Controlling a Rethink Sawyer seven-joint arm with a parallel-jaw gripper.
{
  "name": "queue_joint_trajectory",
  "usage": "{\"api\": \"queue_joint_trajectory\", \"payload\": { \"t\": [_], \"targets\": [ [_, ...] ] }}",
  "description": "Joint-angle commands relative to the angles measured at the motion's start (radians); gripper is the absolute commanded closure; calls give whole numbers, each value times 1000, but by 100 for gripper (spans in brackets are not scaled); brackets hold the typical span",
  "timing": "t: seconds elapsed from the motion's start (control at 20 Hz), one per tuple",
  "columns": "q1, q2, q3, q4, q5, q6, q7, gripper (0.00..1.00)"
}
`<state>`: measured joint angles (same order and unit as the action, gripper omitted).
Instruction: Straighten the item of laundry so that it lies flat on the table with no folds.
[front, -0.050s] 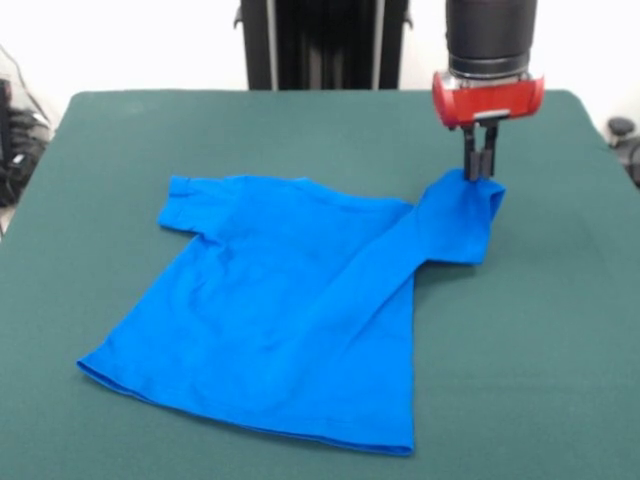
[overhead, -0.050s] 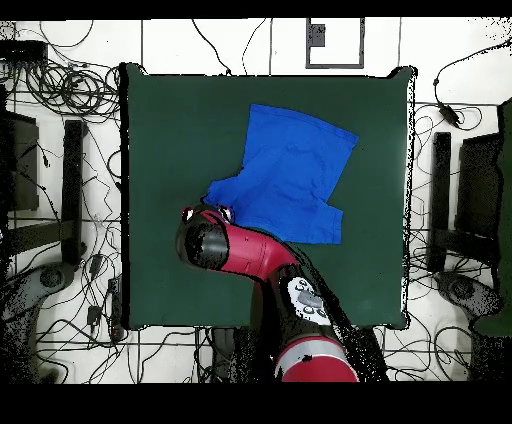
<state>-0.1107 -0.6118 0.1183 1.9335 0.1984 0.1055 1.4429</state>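
A dark green table (front, -0.050s: 560, 330) bears one blue T-shirt (front, -0.050s: 280, 320).

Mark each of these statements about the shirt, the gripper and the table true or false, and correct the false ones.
1. The gripper is shut on one sleeve of the blue T-shirt. True.
2. The T-shirt lies fully flat with no folds. False: a raised ridge of cloth runs from the held sleeve across the body.
3. The T-shirt hangs over the edge of the table. False: all of it rests on the green top.
4. The other sleeve lies spread on the table, away from the gripper. True.
5. A second cloth lies beside the shirt. False: the shirt is the only cloth.
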Motion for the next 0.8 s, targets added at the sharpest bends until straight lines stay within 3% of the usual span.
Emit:
{"api": "queue_joint_trajectory", "payload": {
  "t": [0.05,0.8],
  "targets": [
    [12,69,105,-12,62,-49,273,100],
    [39,60,87,-23,86,-36,284,100]
  ]
}}
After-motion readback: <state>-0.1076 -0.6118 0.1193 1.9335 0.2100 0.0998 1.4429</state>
